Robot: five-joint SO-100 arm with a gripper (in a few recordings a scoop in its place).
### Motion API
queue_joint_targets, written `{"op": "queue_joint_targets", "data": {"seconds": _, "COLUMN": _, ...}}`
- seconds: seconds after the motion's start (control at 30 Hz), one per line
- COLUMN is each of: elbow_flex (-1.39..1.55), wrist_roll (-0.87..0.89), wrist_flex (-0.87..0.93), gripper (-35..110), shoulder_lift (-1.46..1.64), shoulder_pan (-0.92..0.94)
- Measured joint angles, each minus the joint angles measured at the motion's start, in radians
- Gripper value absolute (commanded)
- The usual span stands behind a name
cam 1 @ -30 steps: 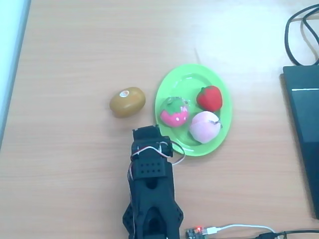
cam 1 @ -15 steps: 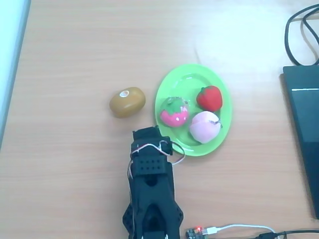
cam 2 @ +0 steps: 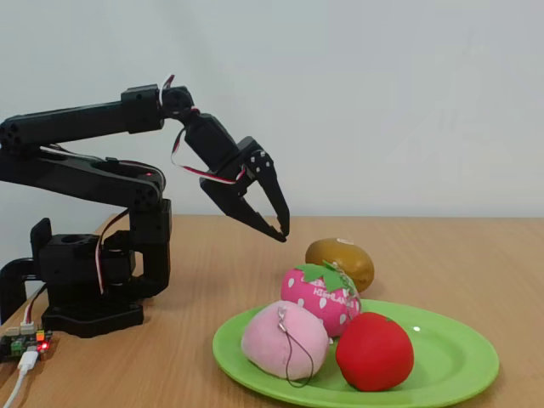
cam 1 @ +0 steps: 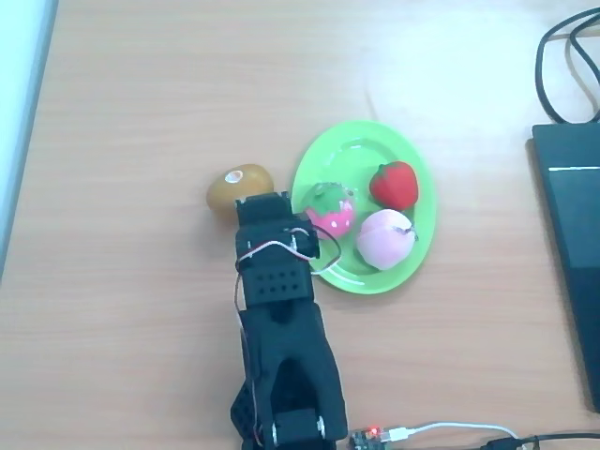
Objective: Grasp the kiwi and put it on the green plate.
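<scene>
Now kiwi [cam 1: 237, 187]: olive-brown oval, pale cream spot on top.

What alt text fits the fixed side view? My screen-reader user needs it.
A black robot arm's gripper hangs above the table, left of a kiwi. In front, a green plate holds a pink strawberry, peach and red fruit.
</scene>
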Motion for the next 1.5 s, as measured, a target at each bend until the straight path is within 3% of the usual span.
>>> {"op": "queue_joint_targets", "data": {"seconds": 0.3, "elbow_flex": -0.046, "wrist_roll": 0.002, "wrist_flex": -0.031, "gripper": 22, "shoulder_lift": -0.061, "shoulder_pan": -0.032}}
{"op": "queue_joint_targets", "data": {"seconds": 0.5, "elbow_flex": -0.064, "wrist_roll": -0.032, "wrist_flex": -0.055, "gripper": 33, "shoulder_lift": -0.127, "shoulder_pan": -0.029}}
{"op": "queue_joint_targets", "data": {"seconds": 1.5, "elbow_flex": -0.258, "wrist_roll": -0.054, "wrist_flex": -0.155, "gripper": 49, "shoulder_lift": -0.699, "shoulder_pan": -0.002}}
